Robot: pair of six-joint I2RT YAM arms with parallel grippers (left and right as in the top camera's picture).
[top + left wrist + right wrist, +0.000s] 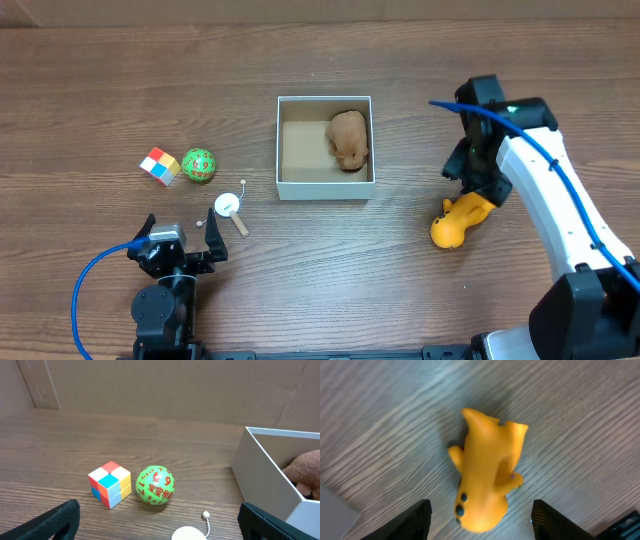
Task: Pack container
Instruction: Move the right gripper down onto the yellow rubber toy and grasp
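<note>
The container (278, 150) is a square white-walled box with a tan inside, standing mid-table, its near wall (260, 475) at the right of the left wrist view. A brown plush toy (348, 138) lies in its far right corner, and the plush (305, 472) shows over the wall. A yellow toy animal (455, 225) lies on the table to the right. My right gripper (470, 195) hangs over it, open, and in the wrist view the right gripper (482, 510) has a finger on each side of the yellow toy (487, 480), neither touching it. My left gripper (182, 232) stands open with nothing between its fingers.
A multicoloured cube (160, 166) and a green numbered ball (198, 165) sit side by side left of the box, the cube (110, 484) and ball (155, 486) ahead of the left gripper (160, 512). A small white disc with a string (228, 206) lies nearer it.
</note>
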